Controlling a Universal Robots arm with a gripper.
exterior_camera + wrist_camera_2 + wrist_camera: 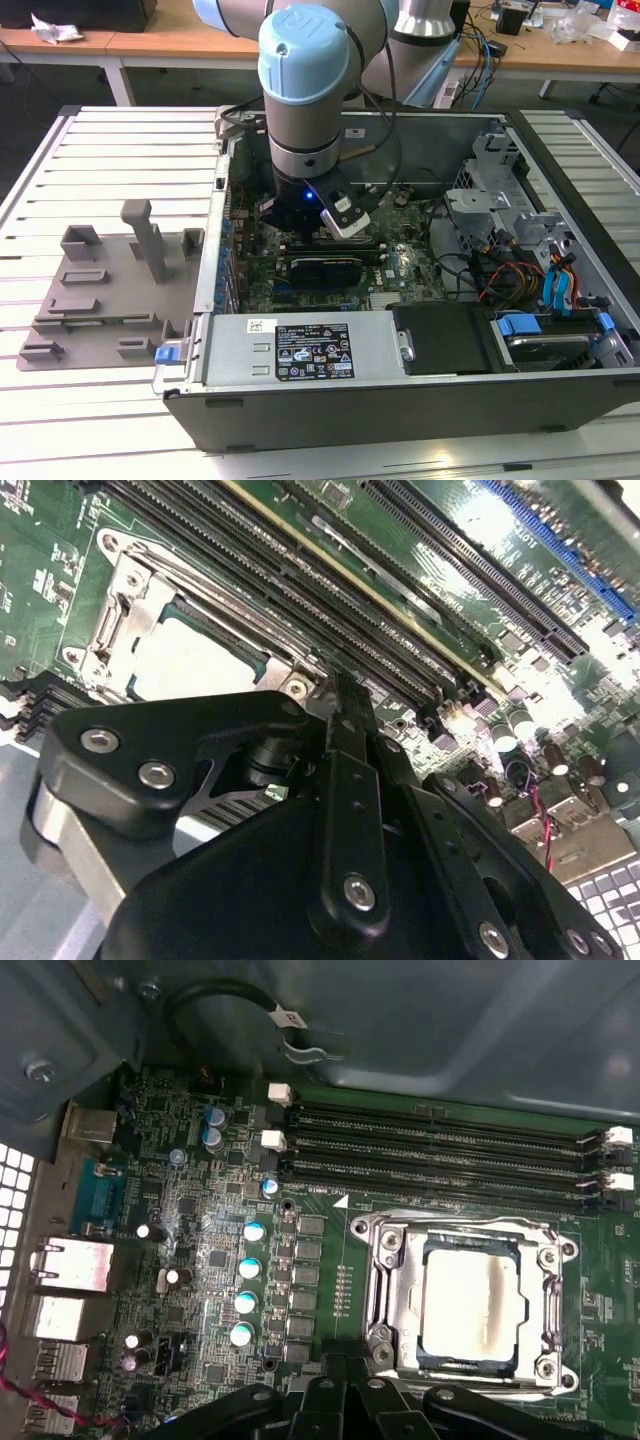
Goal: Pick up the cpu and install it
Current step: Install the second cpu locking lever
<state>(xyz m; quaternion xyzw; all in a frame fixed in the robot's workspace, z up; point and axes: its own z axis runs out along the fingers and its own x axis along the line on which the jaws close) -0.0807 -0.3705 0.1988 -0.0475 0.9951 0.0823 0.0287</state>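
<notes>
The arm [305, 100] reaches down into an open computer case [420, 300] that lies on its side on a white slatted desk [100, 420]. Its claw [318, 212] hangs low over the green motherboard [330, 265], toward the case's wall on the exterior view's left. The claw is closed; its black linkage crowds the near edge in both wrist views [340, 1405]. Nothing can be seen in its grip.

The cpu [470, 1302] sits inside the motherboard socket [395, 1295], its pale silver top facing up and framed by the metal bracket all round. It looks flat and level in the frame. In the second wrist view the same chip [190, 665] shows just beyond the claw's black body, close but apart from it. Four long black memory slots [440, 1150] run beside the socket, on the side away from the claw. A row of small blue-topped capacitors [248, 1265] stands on the board to the socket's other side.

Outside the case, on the exterior view's left, a grey plastic tray [100, 300] with raised blocks rests on the desk.
</notes>
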